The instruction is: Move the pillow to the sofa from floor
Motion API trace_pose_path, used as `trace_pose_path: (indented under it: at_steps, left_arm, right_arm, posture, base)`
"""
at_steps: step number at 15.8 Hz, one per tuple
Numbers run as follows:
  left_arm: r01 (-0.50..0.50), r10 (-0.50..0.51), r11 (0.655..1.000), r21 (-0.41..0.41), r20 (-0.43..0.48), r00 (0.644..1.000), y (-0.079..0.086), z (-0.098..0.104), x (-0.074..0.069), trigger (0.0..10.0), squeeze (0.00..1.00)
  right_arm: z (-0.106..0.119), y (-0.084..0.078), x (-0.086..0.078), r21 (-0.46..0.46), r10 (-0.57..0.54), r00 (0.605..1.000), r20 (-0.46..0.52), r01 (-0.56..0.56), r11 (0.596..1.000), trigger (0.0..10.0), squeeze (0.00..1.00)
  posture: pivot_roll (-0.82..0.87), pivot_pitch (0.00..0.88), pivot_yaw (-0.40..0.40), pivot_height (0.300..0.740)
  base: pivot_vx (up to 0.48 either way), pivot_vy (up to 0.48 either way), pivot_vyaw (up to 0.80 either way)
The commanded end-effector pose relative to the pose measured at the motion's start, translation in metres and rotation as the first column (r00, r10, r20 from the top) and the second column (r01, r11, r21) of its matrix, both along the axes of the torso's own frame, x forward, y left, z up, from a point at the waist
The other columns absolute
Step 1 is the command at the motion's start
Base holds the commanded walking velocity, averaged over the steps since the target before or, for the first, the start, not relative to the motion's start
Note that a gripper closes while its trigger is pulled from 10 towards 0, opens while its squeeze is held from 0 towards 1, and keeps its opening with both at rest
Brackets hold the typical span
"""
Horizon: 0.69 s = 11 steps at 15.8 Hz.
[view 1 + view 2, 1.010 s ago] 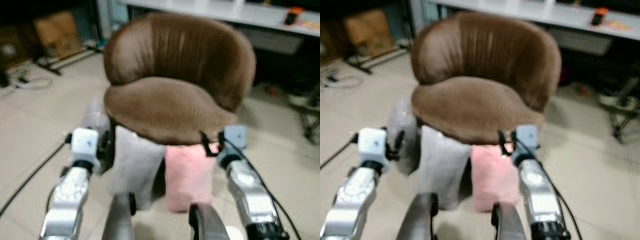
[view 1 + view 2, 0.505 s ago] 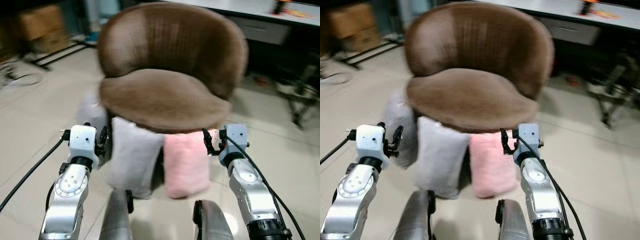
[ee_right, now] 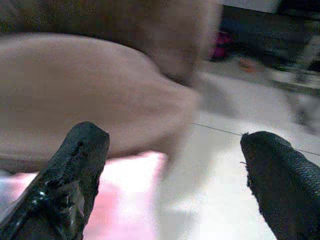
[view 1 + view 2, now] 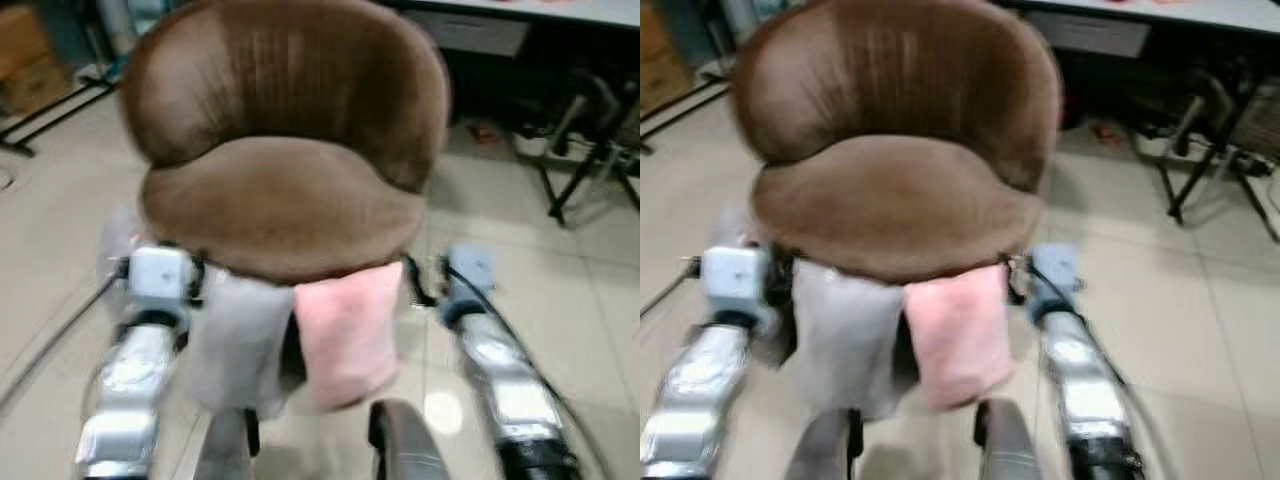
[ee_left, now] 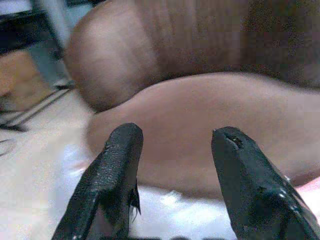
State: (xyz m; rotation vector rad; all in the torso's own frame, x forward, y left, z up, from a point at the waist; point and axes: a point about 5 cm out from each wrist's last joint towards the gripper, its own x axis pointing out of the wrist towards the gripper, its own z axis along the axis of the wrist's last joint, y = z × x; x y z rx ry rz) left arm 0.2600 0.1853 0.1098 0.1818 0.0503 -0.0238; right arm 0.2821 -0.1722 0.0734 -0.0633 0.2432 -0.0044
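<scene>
Pink pillow (image 4: 343,335) and grey pillow (image 4: 237,340) lean on the floor against the sofa (image 4: 285,205) front; left tool (image 5: 175,165) and right tool (image 3: 172,175), both wide and empty, should square up before closing.

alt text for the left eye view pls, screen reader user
A round brown sofa chair stands on a pale tiled floor, with a grey pillow and a pink pillow leaning upright against its front. The robot's left claw and right claw are raised on either side of the pillows. The image is blurred.
</scene>
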Motion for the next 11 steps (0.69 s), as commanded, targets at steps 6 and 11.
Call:
trace_pose_path:
  at_steps: [6,11]
  left_arm:
    - [-0.018,0.018,0.999,0.028,-0.004,1.000,0.0090,0.0002,-0.0025,10.0,0.00]
    - [0.021,-0.021,0.998,0.056,-0.003,1.000,0.0034,-0.0008,-0.0022,10.0,0.00]
  right_arm:
    - [0.0071,0.0104,0.0059,-0.026,0.044,0.999,0.031,-0.043,0.999,10.0,0.00]
    - [0.0011,0.0109,0.0048,-0.017,0.110,0.994,-0.006,-0.110,0.994,10.0,0.00]
  posture:
    - [-0.06,0.000,-0.028,0.585]
    - [-0.06,0.000,-0.023,0.585]
  base:
    - [0.320,0.000,0.67]
    - [0.054,0.000,0.00]
